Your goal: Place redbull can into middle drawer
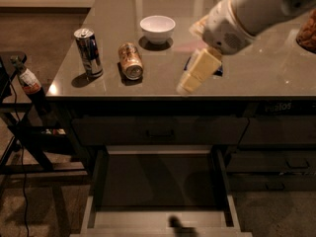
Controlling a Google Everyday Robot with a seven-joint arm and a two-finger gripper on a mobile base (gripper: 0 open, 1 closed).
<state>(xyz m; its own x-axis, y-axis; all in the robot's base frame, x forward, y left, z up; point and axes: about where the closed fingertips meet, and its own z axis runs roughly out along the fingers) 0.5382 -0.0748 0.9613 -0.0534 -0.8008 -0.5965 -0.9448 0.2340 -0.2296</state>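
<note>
Office-like break area: carpet (44,28), drawers (158,131) under a counter (276,73) bearing a drink can (89,52) and bowl (157,28), hand (195,75) hovering over its front edge.

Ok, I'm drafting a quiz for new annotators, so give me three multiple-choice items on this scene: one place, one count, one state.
1. Where is the redbull can?
A. left of the tan can
B. lying on the floor
C. at the tabletop's far right
2. How many cans are on the tabletop?
A. one
B. two
C. three
3. The middle drawer is:
A. pulled open
B. shut
C. taken out

Key:
1 A, it stands upright at the left, apart from the gripper, which hangs over the table's front edge.
2 B, the redbull can plus the tan can on its side.
3 A, its dark floor shows below the table.
</note>
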